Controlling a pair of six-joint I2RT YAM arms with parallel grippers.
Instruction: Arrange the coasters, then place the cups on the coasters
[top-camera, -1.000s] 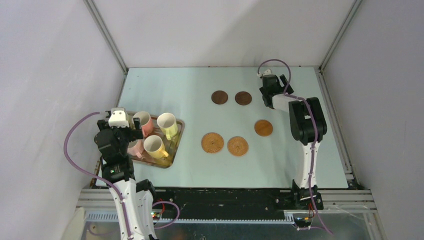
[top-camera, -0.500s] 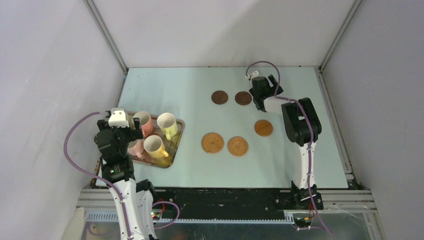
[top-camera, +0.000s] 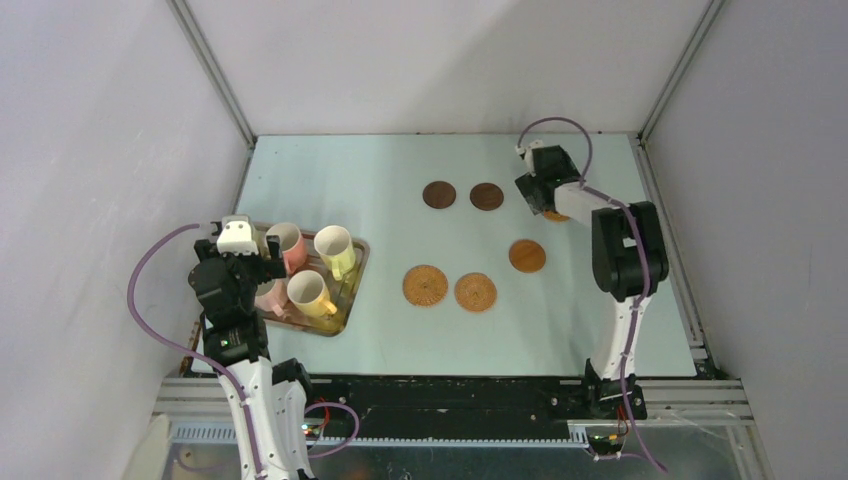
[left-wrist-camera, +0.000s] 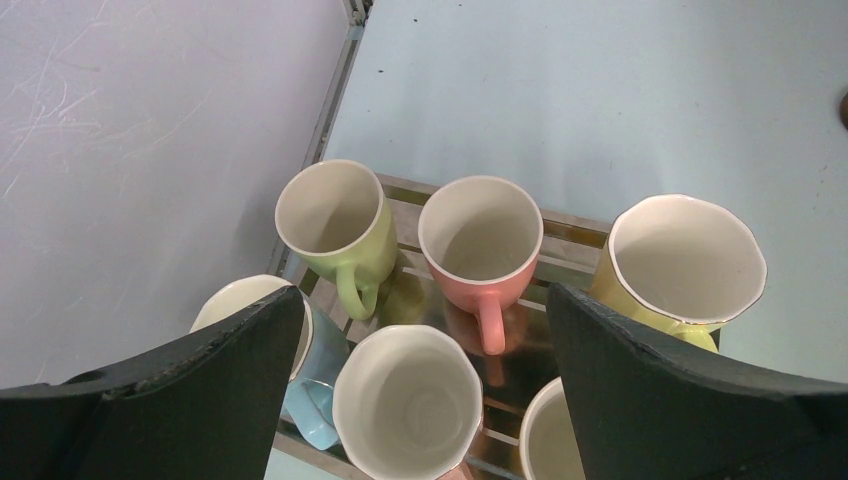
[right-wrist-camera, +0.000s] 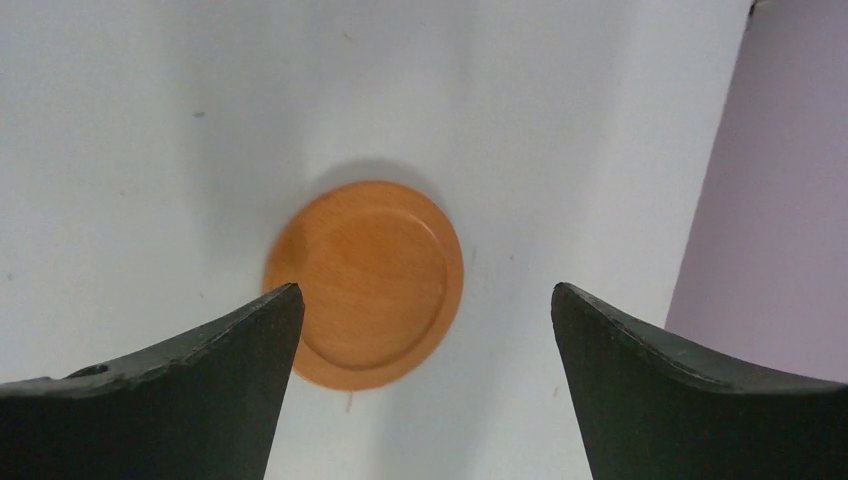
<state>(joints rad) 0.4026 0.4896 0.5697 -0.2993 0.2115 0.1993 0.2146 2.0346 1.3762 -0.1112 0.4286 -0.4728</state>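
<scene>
Six cups are gathered on the metal tray (top-camera: 354, 283) at the left of the tabletop (top-camera: 330, 180), close to the left wall (left-wrist-camera: 150, 150). The left claw (left-wrist-camera: 425, 300) is held above them, its jaws spread wide and nothing gripped. Between its fingers the light green cup (left-wrist-camera: 335, 215) and the salmon cup are seen whole, the yellow cup only in part. The blue cup (left-wrist-camera: 312, 405) is half covered by one finger. A fifth cup (left-wrist-camera: 408, 405) is cut by the lower edge, so its colour cannot be told. Only a piece of rim is shown of the sixth cup (left-wrist-camera: 550, 440).

The right claw (right-wrist-camera: 425, 292) is set wide apart over one orange-brown coaster (right-wrist-camera: 365, 285), which lies flat near the right wall (right-wrist-camera: 790, 200). Whether it is touched cannot be told, and from above it is almost wholly hidden by the arm. Unobstructed on the tabletop lie the two dark brown coasters (top-camera: 439, 194) (top-camera: 487, 196), side by side. Nearer are the other orange-brown coaster (top-camera: 527, 256) and the two woven coasters (top-camera: 425, 285) (top-camera: 475, 292).
</scene>
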